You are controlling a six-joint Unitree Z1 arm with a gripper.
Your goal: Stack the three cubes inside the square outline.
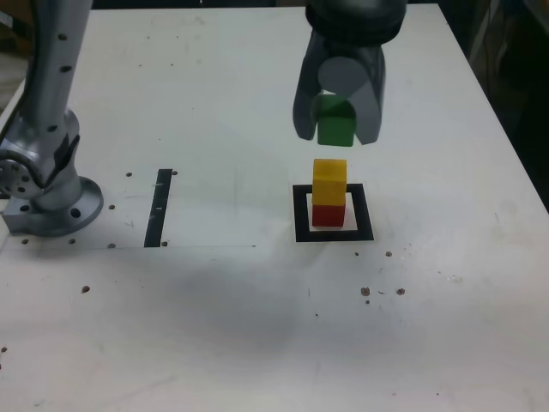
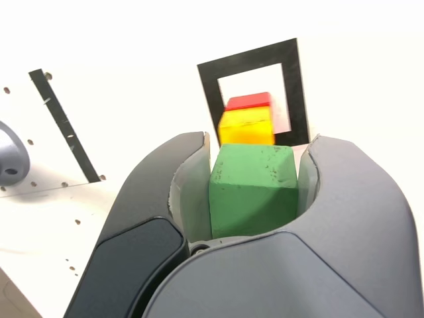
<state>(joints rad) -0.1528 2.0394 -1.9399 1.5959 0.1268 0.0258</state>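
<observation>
In the exterior view, my gripper (image 1: 336, 129) hangs above the white table (image 1: 223, 326), its two grey fingers closed on the green cube (image 1: 335, 127), which sits between them clear of everything below. Directly under it, with a gap of air between, the yellow cube (image 1: 329, 181) rests on the red cube (image 1: 328, 215). The red cube stands on the pale centre of the square outline (image 1: 334, 214), a black frame flat on the table. Toward the exterior view's left, well apart from the frame, lies a narrow black strip (image 1: 158, 208), and further left still stands my arm's grey base (image 1: 47, 189). Small dark screw holes dot the tabletop.

In the wrist view, my fingers (image 2: 371, 218) curve in from both sides and press against the green cube (image 2: 252, 192), holding it firmly. Past the cube, I see the yellow cube (image 2: 246, 126) with the red cube (image 2: 250, 101) showing just beyond it, both inside the square outline (image 2: 255, 66). The black strip (image 2: 65, 126) runs slantwise across the table (image 2: 132, 40).
</observation>
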